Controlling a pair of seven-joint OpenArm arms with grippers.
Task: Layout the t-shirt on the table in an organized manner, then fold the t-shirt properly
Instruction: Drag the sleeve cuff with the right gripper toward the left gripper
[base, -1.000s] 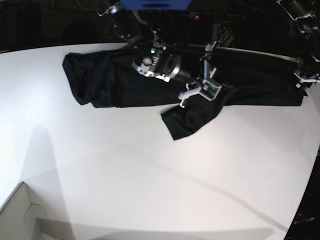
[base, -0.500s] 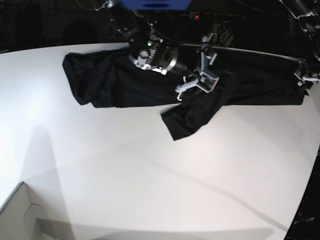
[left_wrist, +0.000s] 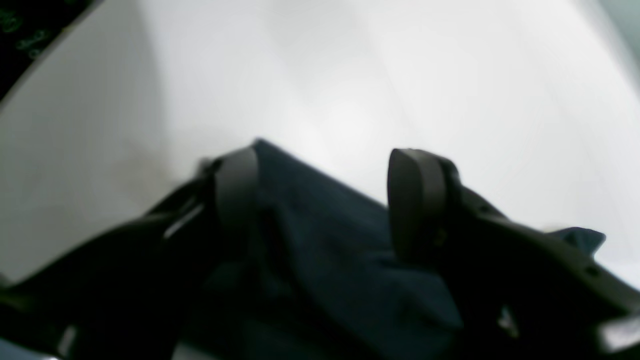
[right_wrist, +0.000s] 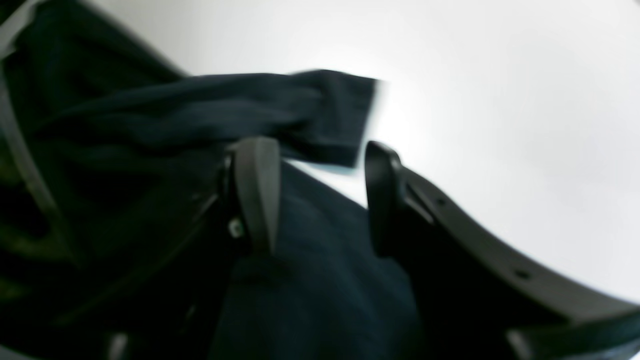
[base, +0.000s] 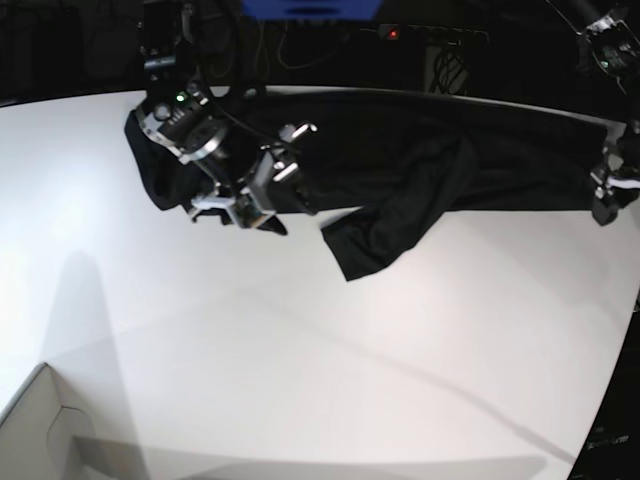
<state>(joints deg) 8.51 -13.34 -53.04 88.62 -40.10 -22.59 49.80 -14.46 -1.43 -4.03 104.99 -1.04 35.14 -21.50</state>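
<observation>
Fabric of the plain black long-sleeved t-shirt (base: 420, 170) lies stretched along the far edge of the smooth white table (base: 300, 350), one sleeve flopped forward. Right gripper (right_wrist: 315, 195) and left gripper (left_wrist: 320, 200) both hover with jaws apart over the shirt, gripping nothing, apparently poised to regrasp and spread it.

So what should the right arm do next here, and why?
Probably lower the right gripper onto the shirt's near edge and close. Its jaws stand open over the cloth, holding nothing, and the shirt lies bunched along the far side of the table, one sleeve flopped forward, so it needs spreading.
</observation>
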